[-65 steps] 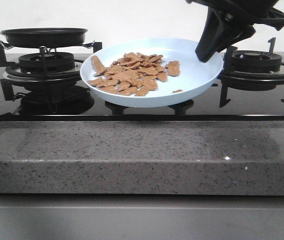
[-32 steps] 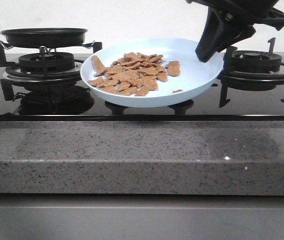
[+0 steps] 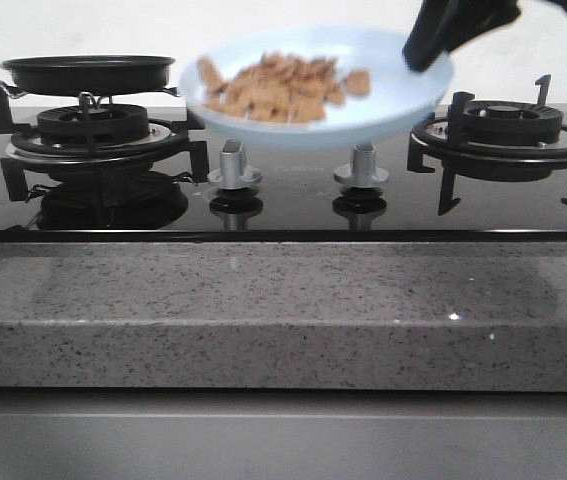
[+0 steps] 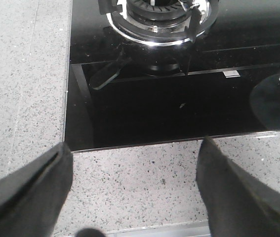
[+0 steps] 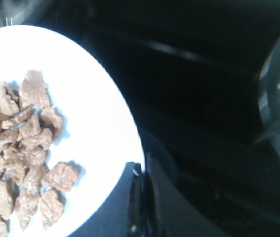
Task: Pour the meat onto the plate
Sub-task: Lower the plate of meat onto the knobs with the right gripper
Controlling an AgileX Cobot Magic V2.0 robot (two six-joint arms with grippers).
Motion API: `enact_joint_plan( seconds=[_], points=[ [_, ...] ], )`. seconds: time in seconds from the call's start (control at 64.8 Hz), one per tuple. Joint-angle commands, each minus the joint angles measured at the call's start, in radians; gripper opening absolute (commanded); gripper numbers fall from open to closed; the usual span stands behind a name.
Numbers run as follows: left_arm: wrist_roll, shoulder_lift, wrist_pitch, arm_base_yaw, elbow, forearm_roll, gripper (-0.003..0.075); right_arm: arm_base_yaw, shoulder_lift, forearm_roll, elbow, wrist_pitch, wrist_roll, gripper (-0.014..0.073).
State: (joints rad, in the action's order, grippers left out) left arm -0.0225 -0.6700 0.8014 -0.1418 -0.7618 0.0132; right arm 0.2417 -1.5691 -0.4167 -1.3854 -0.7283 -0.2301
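Stone counter (image 3: 283,310) in speckled grey fills the front of the scene, carrying a black glass hob (image 3: 293,205) with a burner grate at each side and two silver knobs (image 3: 235,165) between them, which stand clear below the raised dish. On the left grate sits a black frying pan (image 3: 88,72), level and apart from everything else; from the front view its inside cannot be seen. The plate (image 3: 403,105) hangs in the air above the knobs, blurred with motion, roughly level or tipped slightly toward the camera, which suits a shallow dish that has to keep loose pieces from sliding off. It is carried by the right gripper (image 3: 428,50), whose dark fingers are clamped on the rim at the plate's right side; the right wrist view shows a finger (image 5: 144,197) pressed against the white edge, a grip at one point only, so I judge that any tilt would come quickly. The left gripper (image 4: 135,192) hovers over the counter's near edge beside the hob with its fingers spread wide and nothing between them, kept out of the way. The meat (image 3: 283,88) lies piled on the plate, mostly toward its left and middle, well away from the clamped rim; the pouring therefore looks not yet begun, and the plate seems to be on its way up.
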Motion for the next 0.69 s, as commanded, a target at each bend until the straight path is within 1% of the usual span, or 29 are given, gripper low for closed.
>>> enact_joint_plan(
  seconds=[0.0,0.247,0.432,0.571,0.679],
  points=[
    [0.011,0.001,-0.070,-0.007,-0.024,0.003,0.0514,-0.028,0.009,-0.035,-0.111,0.022,-0.006,-0.0120],
    [0.011,0.001,-0.072,-0.007,-0.024,0.007,0.0514,-0.063,-0.150,-0.037,-0.339,-0.078,-0.006,-0.0119],
    [0.011,0.001,-0.072,-0.007,-0.024,0.024,0.0514,-0.071,-0.287,-0.036,-0.489,-0.112,-0.006,-0.0119],
    [0.011,0.001,-0.072,-0.007,-0.024,0.027,0.0514,-0.071,-0.372,-0.036,-0.554,-0.122,-0.006,-0.0119],
    [0.011,0.001,-0.072,-0.007,-0.024,0.027,0.0514,-0.071,-0.421,-0.045,-0.571,-0.119,-0.006,-0.0119]
  ],
)
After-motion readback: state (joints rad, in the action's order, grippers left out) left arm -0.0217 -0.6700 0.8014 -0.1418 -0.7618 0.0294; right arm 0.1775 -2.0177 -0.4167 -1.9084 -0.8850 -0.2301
